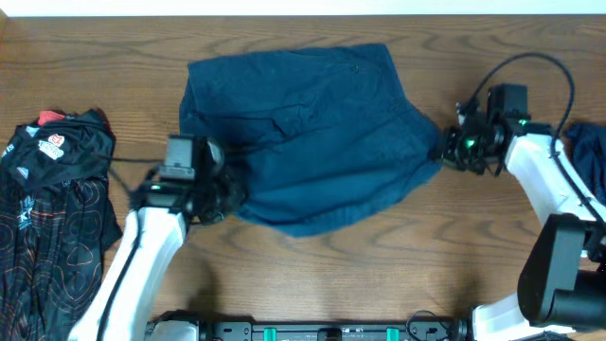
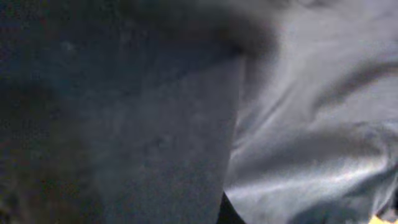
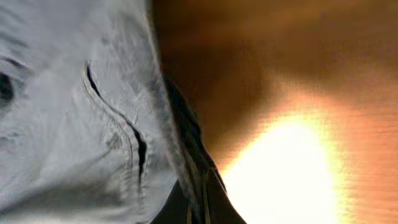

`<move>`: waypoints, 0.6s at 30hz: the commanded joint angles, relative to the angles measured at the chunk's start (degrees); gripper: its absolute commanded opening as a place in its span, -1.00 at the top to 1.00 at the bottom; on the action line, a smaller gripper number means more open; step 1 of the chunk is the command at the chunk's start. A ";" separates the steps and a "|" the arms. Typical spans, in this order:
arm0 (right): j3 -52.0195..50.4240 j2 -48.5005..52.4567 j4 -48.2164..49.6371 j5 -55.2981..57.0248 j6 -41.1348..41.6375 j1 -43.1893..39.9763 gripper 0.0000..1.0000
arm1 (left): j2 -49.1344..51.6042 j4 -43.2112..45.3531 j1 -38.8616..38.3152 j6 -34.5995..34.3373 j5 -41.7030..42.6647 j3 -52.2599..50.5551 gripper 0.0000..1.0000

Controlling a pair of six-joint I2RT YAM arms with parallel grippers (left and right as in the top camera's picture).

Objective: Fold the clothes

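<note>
A dark blue garment [image 1: 312,142] lies folded over in the middle of the wooden table. My left gripper [image 1: 230,194] is at its lower left corner, and the left wrist view shows only blue cloth [image 2: 280,124] pressed close around the fingers. My right gripper [image 1: 445,150] is at the garment's right edge, shut on a bunched hem of the blue cloth [image 3: 124,137], with the fingertips [image 3: 202,208] pinching the fabric above the table.
A black garment with red and white print [image 1: 52,208] lies at the left edge of the table. Another blue piece of cloth [image 1: 587,152] shows at the far right behind the right arm. Bare wood [image 1: 379,265] lies in front of the blue garment.
</note>
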 commanded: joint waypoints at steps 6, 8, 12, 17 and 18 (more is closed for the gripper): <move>10.29 -6.78 -4.02 4.00 -2.47 0.44 0.97 | -7.26 -12.24 0.24 6.27 -13.42 14.53 0.88; 11.39 -7.78 -5.29 3.98 -2.45 0.44 0.97 | -7.21 -12.72 0.24 6.29 -13.38 14.93 0.81; 11.52 -8.35 -7.78 4.63 -2.43 0.44 0.97 | -5.55 -14.51 0.24 6.64 -13.38 14.93 0.66; 11.52 -8.35 -10.19 8.11 -2.47 0.44 0.98 | -1.66 -17.51 0.24 6.75 -13.33 14.93 0.54; 11.52 -8.35 -10.51 8.31 -2.47 0.44 0.98 | -0.81 -17.92 0.24 7.02 -12.85 14.93 0.42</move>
